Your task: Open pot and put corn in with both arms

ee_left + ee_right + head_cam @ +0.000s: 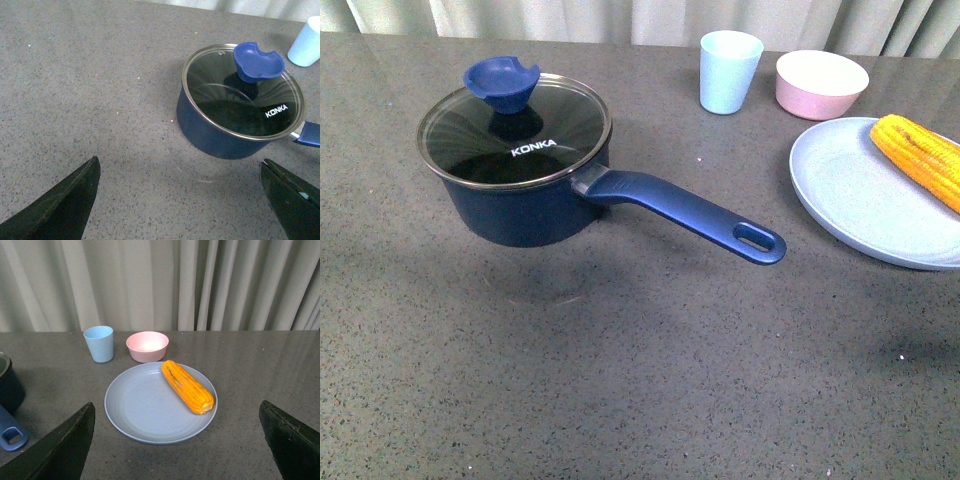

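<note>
- Nothing of the task is done yet: the glass lid sits on the pot, and the corn lies on the plate.
- Left pincer: released, jaws spread wide and empty. The pot stands on the counter ahead of it, not touched.
- Right pincer: also released and empty. The corn lies ahead of it, apart.
- Left to do, I judge: lift the lid, grasp the corn, and drop it in.
- Count: 1 pot, 1 lid, 1 corn, 1 plate, 1 cup, 1 bowl, 2 pincers.
</note>
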You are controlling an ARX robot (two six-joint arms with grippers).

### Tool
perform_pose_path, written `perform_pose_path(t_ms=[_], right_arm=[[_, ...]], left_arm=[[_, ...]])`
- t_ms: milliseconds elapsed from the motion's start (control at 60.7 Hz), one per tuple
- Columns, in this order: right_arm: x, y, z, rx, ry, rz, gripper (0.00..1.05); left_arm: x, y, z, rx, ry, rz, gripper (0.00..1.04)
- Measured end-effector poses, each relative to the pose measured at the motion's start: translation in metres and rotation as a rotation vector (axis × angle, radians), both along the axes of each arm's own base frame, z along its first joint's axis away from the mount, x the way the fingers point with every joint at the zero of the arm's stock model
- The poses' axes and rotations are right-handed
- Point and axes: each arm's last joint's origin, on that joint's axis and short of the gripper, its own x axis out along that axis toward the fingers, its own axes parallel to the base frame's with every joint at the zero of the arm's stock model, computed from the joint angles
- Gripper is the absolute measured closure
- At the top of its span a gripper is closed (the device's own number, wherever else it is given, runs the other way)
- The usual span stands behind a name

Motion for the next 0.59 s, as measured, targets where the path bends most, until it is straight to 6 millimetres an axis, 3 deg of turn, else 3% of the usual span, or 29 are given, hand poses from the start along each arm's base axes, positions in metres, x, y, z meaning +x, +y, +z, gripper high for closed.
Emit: perform_pose_path(t_ms=[263, 593], right_arm=[[0.0, 0.0, 0.0, 0.0, 0.0, 0.0, 0.09], [0.0, 0.0, 0.0, 0.0, 0.0, 0.0, 0.09]], left_arm=[[0.03, -0.011, -0.012, 0.023, 0.032, -0.019, 0.09], [0.065, -0.038, -0.011, 0.024, -0.01, -0.107, 0.09]])
